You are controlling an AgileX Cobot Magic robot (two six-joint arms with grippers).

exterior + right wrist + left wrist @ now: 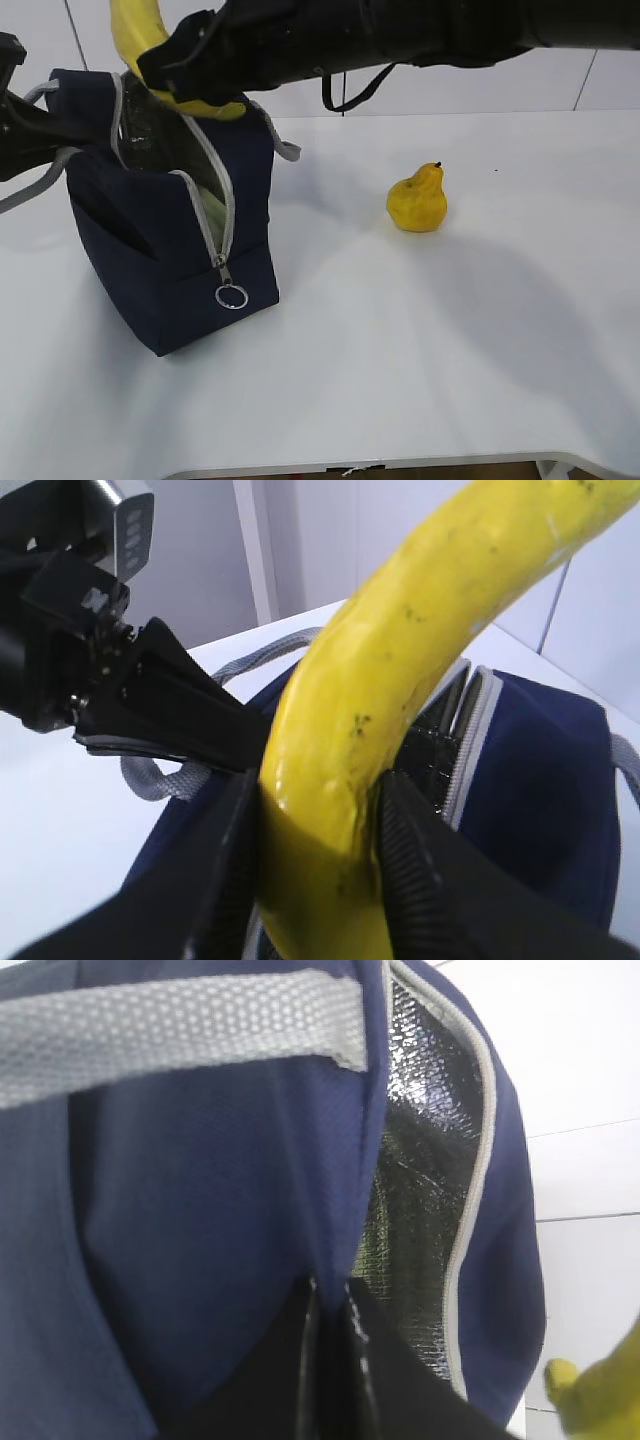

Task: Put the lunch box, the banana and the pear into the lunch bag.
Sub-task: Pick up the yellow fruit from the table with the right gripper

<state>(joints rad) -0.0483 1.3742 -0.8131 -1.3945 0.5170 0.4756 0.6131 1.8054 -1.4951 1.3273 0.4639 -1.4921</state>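
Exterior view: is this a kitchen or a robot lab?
Probably a robot lab or test bench, not a kitchen. A plain white table holds only a lunch bag and a pear, black robot arms work over it, and the wall behind is bare white panels.

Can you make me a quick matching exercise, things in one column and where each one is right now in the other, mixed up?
Things:
1. banana
2. pear
3. lunch bag
4. ring pull

Places:
A. resting alone on the bare table
B. hanging at the lower end of the zipper
C. gripped in the right pincer above the bag's opening
D. standing unzipped, its edge pinched by the left pincer

Pairs: 1-C, 2-A, 3-D, 4-B
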